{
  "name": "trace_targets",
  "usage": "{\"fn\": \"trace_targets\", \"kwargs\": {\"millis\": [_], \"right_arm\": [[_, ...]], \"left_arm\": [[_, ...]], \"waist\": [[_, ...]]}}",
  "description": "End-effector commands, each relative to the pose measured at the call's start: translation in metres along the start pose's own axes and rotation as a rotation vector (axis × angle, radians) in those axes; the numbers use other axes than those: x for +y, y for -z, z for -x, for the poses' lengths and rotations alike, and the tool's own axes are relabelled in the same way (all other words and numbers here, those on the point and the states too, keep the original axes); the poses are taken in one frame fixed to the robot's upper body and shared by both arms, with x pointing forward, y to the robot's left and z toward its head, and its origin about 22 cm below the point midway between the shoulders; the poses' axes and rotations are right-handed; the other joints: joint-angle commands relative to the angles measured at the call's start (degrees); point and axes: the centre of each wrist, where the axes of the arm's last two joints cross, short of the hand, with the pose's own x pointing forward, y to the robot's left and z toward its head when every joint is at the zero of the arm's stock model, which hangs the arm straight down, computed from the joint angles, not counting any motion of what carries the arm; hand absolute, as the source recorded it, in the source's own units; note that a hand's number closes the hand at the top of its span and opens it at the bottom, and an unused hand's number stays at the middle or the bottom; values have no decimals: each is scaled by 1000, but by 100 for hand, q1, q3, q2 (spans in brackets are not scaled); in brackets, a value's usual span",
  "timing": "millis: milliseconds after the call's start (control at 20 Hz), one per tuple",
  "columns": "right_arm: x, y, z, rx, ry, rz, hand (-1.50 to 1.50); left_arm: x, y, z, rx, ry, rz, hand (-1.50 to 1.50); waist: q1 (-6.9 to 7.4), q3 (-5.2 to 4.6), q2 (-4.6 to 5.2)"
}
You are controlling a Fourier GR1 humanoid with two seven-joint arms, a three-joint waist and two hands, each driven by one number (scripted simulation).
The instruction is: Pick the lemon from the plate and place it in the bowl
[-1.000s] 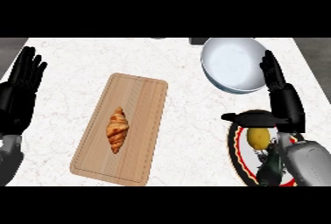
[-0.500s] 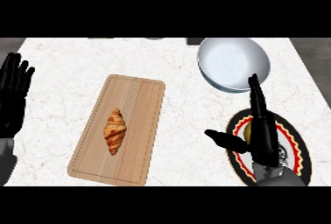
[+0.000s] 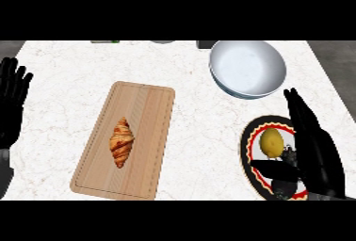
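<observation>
Right hand (image 3: 314, 141) – straight, glossy black – beside oval yellow lemon (image 3: 272, 142)

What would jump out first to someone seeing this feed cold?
Probably the right hand, open over the dark plate at lower right, with the yellow lemon lying on the plate beside it. Next, the white bowl just above, and the croissant on the cutting board mid-counter.
</observation>
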Motion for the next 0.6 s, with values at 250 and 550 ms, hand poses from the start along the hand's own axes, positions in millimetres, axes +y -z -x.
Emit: {"fn": "trace_targets", "kwargs": {"millis": [250, 550], "right_arm": [[-53, -31, -39, 179, -297, -323, -150], [-61, -36, -50, 269, -263, -347, -150]], "left_arm": [[-12, -5, 10, -15, -9, 31, 0], [-18, -3, 4, -24, -34, 45, 0]], "waist": [[162, 21, 68], [242, 37, 81]]}}
